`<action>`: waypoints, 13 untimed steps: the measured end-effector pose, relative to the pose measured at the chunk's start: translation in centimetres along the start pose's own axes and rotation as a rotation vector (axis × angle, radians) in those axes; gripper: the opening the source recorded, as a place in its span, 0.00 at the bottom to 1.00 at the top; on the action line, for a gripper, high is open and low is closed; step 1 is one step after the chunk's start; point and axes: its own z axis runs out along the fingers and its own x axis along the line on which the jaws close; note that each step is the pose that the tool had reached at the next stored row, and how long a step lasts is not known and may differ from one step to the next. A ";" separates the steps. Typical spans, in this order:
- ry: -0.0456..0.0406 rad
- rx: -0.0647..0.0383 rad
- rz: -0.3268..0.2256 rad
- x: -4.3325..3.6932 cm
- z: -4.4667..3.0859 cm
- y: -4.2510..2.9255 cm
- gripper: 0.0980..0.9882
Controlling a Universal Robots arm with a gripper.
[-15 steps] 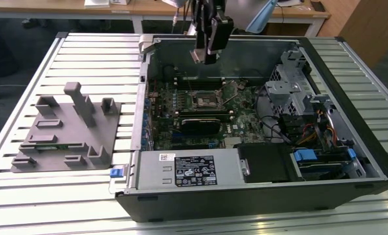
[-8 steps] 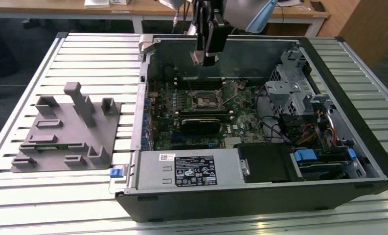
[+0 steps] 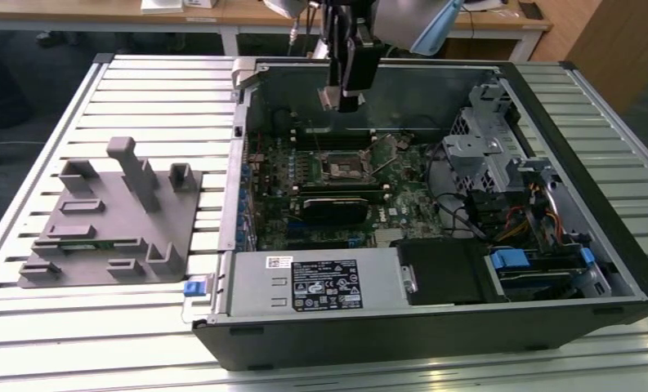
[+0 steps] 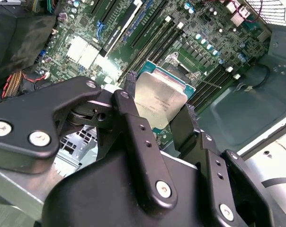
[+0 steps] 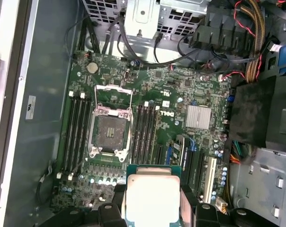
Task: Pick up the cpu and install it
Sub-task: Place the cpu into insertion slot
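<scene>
My gripper (image 3: 342, 98) hangs over the open computer case, shut on the cpu (image 3: 327, 98). The cpu is a flat square chip with a silvery top, and in both wrist views it sits between the black fingers (image 4: 129, 94). In the second wrist view the cpu (image 4: 157, 101) covers part of the socket (image 4: 174, 64). In the first wrist view the cpu (image 5: 152, 196) is offset from the open, dark, metal-framed socket (image 5: 110, 132) on the green motherboard (image 5: 181, 94). The socket (image 3: 343, 167) lies well below the gripper in the exterior view.
The case wall (image 3: 444, 327) rings the motherboard. A drive cage (image 3: 487, 139) and cable bundles (image 5: 256, 42) stand at the exterior view's right. A silver-grey box with a label (image 3: 324, 282) lies at the front. A grey holder block (image 3: 111, 220) rests on the slatted table (image 3: 149, 90).
</scene>
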 end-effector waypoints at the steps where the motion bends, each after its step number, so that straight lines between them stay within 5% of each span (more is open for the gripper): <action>1: 0.0001 0.000 0.000 0.00 0.09 0.01 0.50; 13: -0.0035 0.002 0.044 0.03 1.38 0.28 0.50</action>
